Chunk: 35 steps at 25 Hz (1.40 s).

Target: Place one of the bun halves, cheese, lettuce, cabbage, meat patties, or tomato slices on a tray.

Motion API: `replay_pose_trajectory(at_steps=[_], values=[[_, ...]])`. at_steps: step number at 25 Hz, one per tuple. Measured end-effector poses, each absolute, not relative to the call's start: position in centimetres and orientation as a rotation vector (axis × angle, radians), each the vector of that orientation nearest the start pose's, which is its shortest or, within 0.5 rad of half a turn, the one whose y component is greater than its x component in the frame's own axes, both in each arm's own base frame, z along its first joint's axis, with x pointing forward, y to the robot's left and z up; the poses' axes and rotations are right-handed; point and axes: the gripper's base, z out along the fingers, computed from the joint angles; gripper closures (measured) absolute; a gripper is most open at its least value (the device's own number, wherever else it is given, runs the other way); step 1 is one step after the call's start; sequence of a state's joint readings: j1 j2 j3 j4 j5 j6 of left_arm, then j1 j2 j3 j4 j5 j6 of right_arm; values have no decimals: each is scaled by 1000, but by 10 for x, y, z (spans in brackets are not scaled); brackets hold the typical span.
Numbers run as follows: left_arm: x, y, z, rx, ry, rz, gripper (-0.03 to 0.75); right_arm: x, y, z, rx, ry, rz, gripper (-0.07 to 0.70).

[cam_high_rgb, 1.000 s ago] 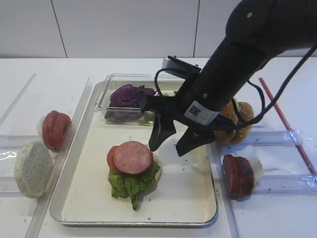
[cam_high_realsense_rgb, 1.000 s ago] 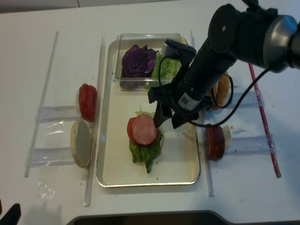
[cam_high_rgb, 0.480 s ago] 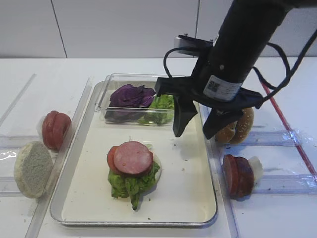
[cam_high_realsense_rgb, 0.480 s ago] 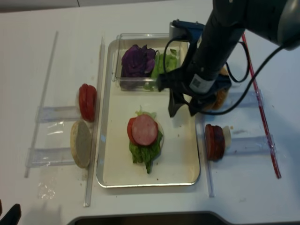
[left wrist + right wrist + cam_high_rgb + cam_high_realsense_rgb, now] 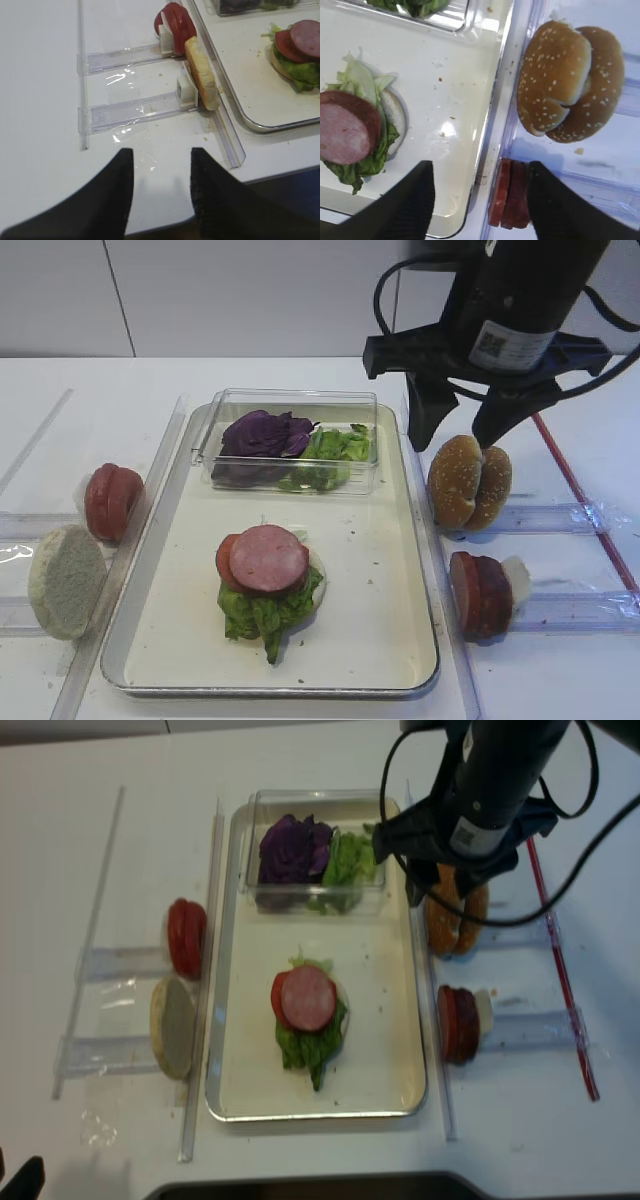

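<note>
White surface (image 5: pixel 250 375) carries the tray (image 5: pixel 180 580) at its middle, with a pale panelled wall behind. On the tray floor sits a stack: a bun base, lettuce (image 5: pixel 262 612), a tomato slice and one of the meat patties (image 5: pixel 268 558) on top. A clear box (image 5: pixel 290 400) at the tray's far end holds cabbage (image 5: pixel 262 433) and more lettuce. The right end effector (image 5: pixel 462 435) hangs released, holding nothing, above two bun halves (image 5: pixel 470 483) standing on edge just right of the tray. More patties (image 5: pixel 480 592) stand nearer, on the right. Left of the tray stand tomato slices (image 5: pixel 112 500) and another bun half. The left end effector (image 5: pixel 161 195) is released too, over bare surface.
</note>
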State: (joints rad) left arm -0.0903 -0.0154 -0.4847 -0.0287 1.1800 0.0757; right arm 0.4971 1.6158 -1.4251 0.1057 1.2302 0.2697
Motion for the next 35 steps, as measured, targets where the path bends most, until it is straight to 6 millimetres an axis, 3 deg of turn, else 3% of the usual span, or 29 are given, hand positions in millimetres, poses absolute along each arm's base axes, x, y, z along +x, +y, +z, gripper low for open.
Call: replay_pose_trajectory(at_steps=[8,17,21,27,35], values=[[-11,-1,264,183,2156,-44,450,278,144,329,-253,2868,208,204],[-11,-1,264,183,2156,-44,450,278,77,352,-29,2793,169,204],[-11,-1,264,183,2156,-44,450,266,53,355,4,2780,134,204],[-11,-1,264,183,2156,-44,450,241,45,353,-82,2779,102,204],[-11,-1,264,183,2156,-44,450,185,34,344,-227,2749,66,204]])
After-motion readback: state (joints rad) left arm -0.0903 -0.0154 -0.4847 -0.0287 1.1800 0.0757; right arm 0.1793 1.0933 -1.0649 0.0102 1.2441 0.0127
